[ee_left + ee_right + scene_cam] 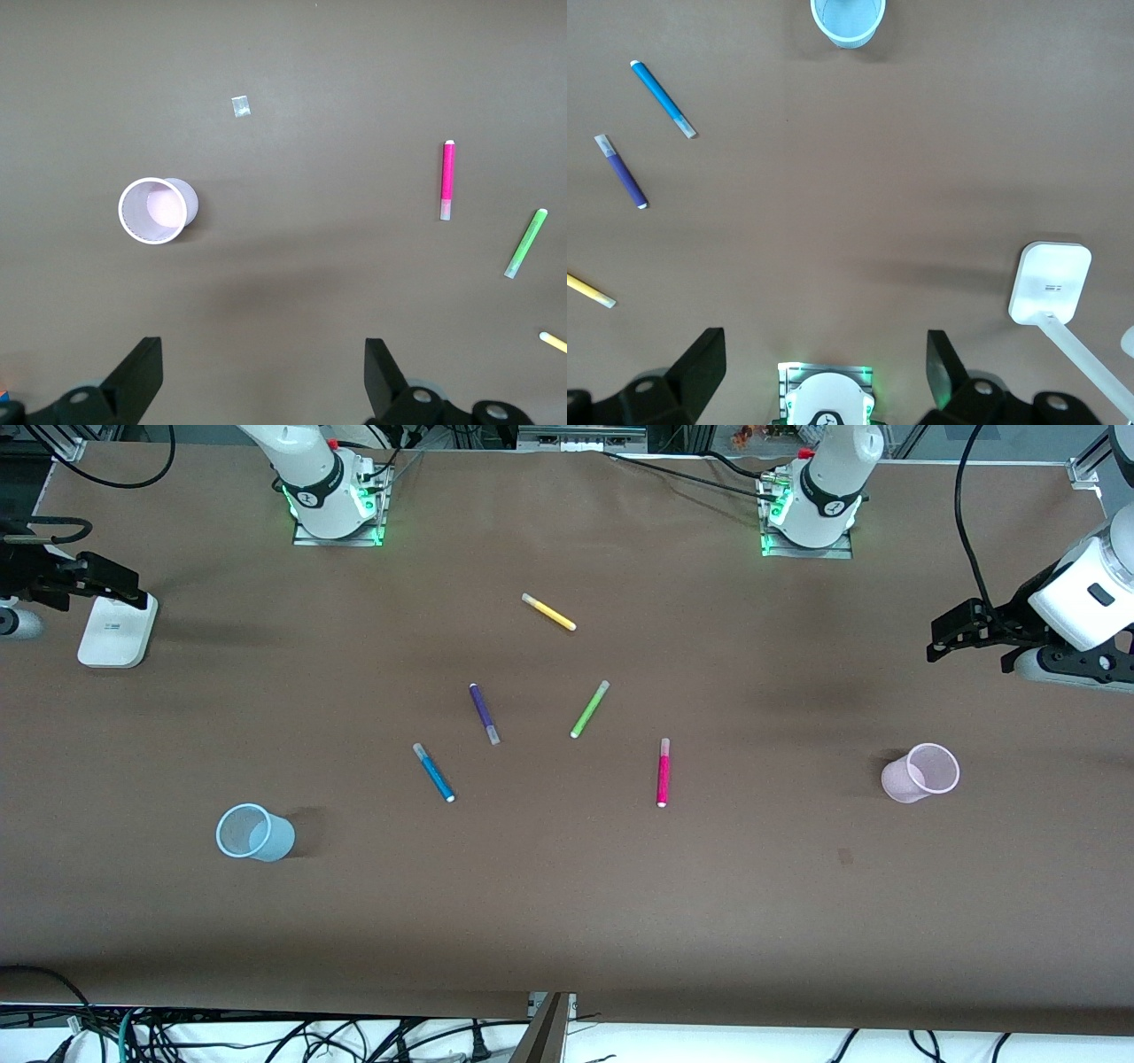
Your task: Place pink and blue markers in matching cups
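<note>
A yellow pen (548,612) is lying upper centre of the front view, a purple pen (484,713) and green pen (589,708) below it. A white block (117,631) is sitting at the upper left.

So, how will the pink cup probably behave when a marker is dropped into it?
The pink cup looks thin and translucent, so it is probably very light and may slide or tip if bumped. It stands upright, alone and empty, with nothing to brace it. The pink marker looks about as long as the cup is tall, so it may lean on the rim.
</note>
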